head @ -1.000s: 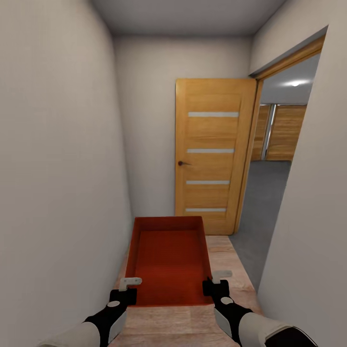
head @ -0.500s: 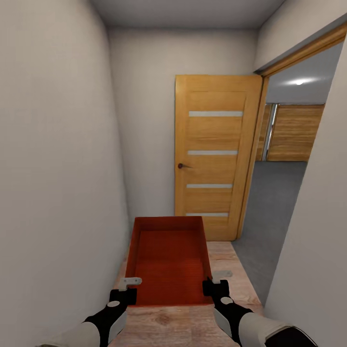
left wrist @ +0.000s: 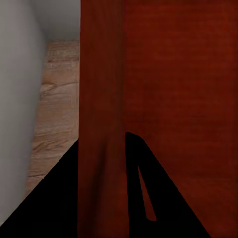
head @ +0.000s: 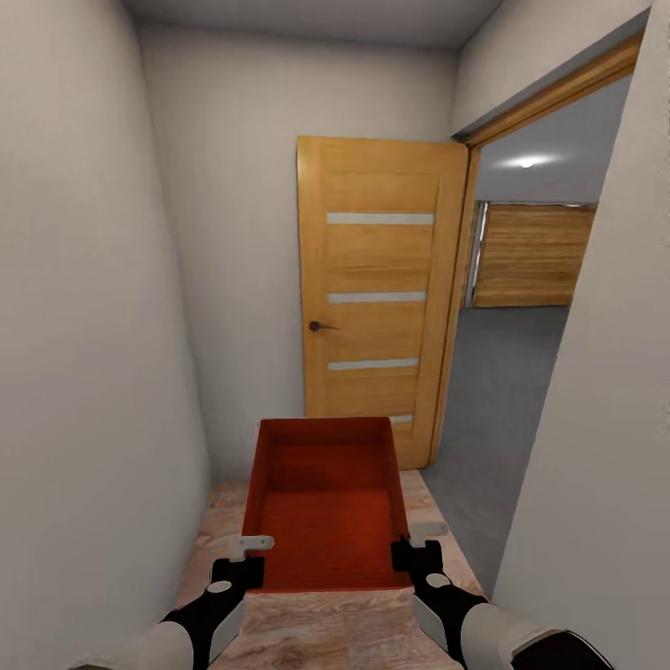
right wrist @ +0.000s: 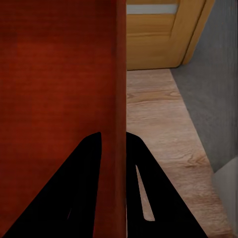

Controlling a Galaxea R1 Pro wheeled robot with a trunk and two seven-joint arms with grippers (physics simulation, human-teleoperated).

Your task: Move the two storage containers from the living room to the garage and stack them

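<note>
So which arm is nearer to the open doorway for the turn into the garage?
The right. The right gripper clamps the storage container wall on the side of the grey floor beyond the open door; the left gripper is by the wall.

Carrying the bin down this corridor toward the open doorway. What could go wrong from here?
1. The storage container is held only by its thin side walls, left gripper and right gripper; it may slip.
2. Turning right, the container could clip the door frame or open door.
</note>
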